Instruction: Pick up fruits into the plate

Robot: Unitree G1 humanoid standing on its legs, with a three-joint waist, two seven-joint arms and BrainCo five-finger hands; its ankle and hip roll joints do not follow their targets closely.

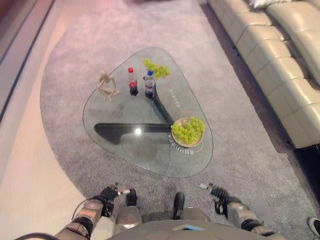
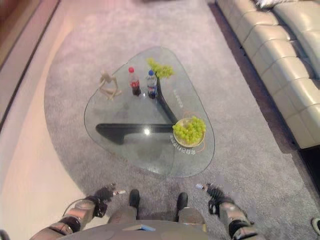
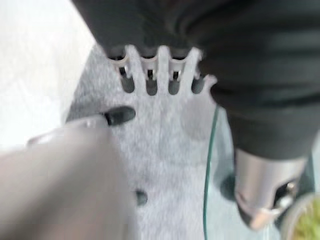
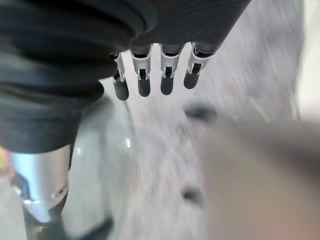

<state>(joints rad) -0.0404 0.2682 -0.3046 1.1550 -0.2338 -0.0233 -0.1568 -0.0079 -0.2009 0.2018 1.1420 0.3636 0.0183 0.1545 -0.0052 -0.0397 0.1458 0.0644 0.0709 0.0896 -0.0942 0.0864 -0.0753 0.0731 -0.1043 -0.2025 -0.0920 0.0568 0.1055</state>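
Left eye view, glass table [image 1: 125,150]: a rounded three-sided top on a dark base, standing on a grey carpet [image 1: 75,65]; every place below is given from this table.
Plate [image 1: 196,141]: on the table's corner towards the sofa, near the edge facing the robot, with a bunch of green grapes [image 1: 188,129] heaped in it.
Second grape bunch [image 1: 157,68]: on the table's far corner, lying on the glass, well apart from the plate.
Bottles: a red-capped bottle [image 1: 132,81] and a blue-capped bottle [image 1: 149,84] upright, side by side, just beside the far grapes.
Figurine [image 1: 106,85]: pale, on the table's left part beside the bottles.
Sofa [image 1: 280,60]: cream, beyond the table's right side.
Left hand [image 1: 111,193]: short of the table's near edge, over carpet, fingers straight and spread, holding nothing.
Right hand [image 1: 216,192]: short of the near edge likewise, fingers straight, holding nothing.
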